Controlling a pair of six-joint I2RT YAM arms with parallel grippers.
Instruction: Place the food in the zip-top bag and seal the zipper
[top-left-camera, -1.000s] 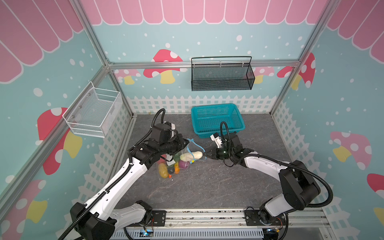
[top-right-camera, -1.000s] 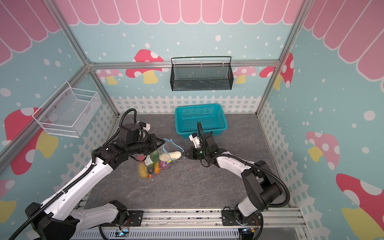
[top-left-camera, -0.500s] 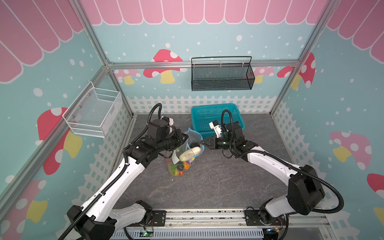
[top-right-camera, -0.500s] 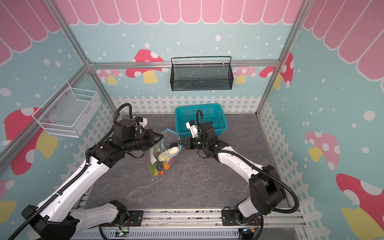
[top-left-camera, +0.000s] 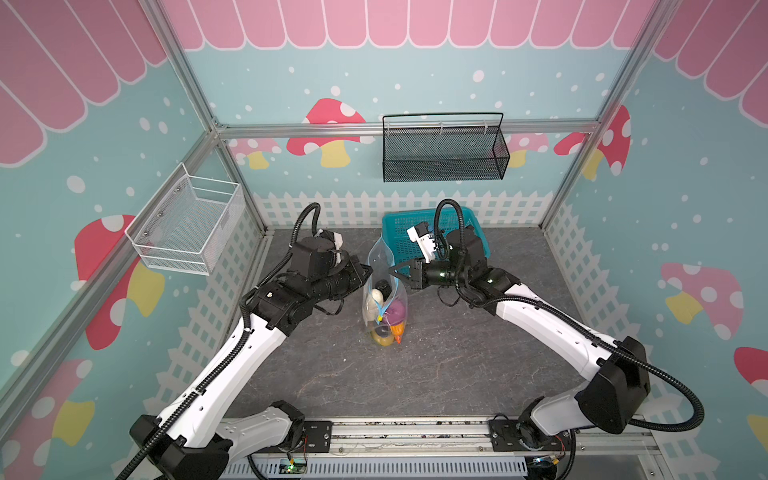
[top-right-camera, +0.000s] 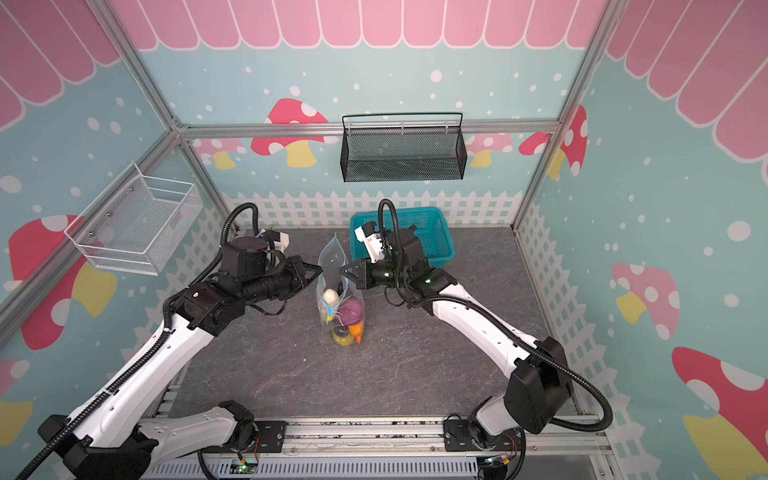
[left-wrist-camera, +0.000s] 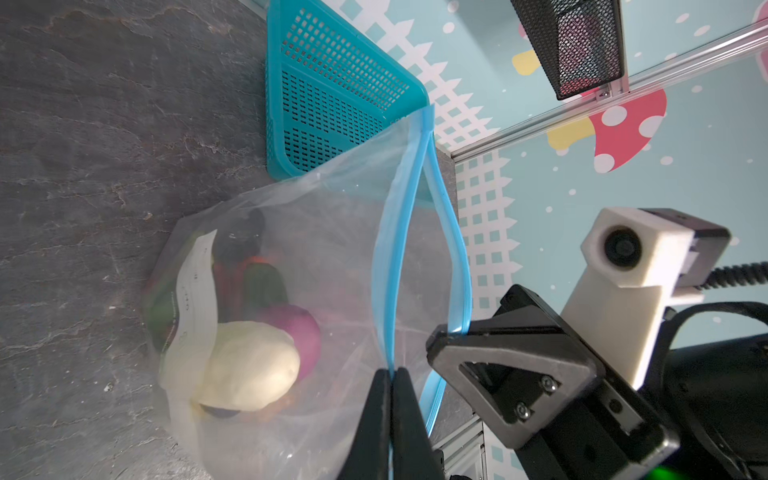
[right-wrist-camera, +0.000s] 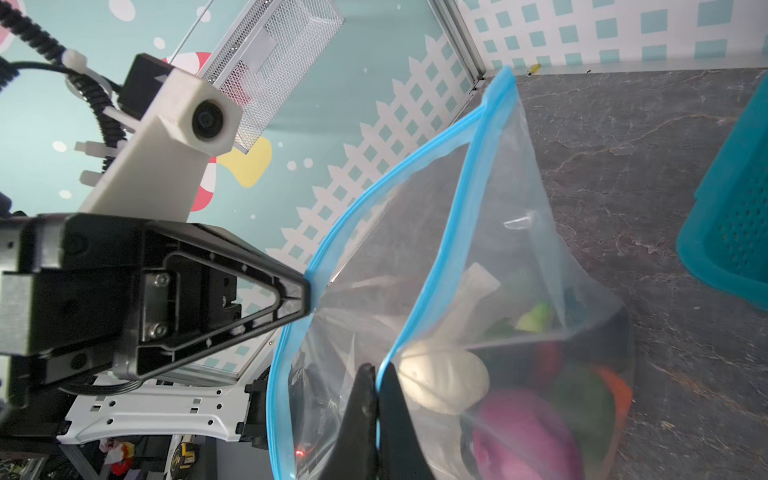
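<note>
Zip-top bag stands upright on the bench just in front of the teal basket, its bottom resting on the bench surface and its mouth pointing up. Left hand comes in from the left at mouth height, right hand from the right; in both top views the two tips face each other across the bag's top. Left wrist view: left hand's fingers are pressed together on one lip of the zipper, blue strip pinched between them. Right wrist view: right hand's fingers are likewise closed tight on the opposite lip. The two blue lips bow apart between the grips and meet at the far corner, so the mouth is open, not sealed. Food sits at the bottom inside the bag: white radish uppermost, purple onion beside it, orange carrot and yellow potato lowest. Dark and green pieces show through the plastic in the wrist views, too crowded to name. White label curls on the bag wall over the radish. A small yellow speck at the strip's low near end in a top view is possibly the slider; too small to be sure.
</note>
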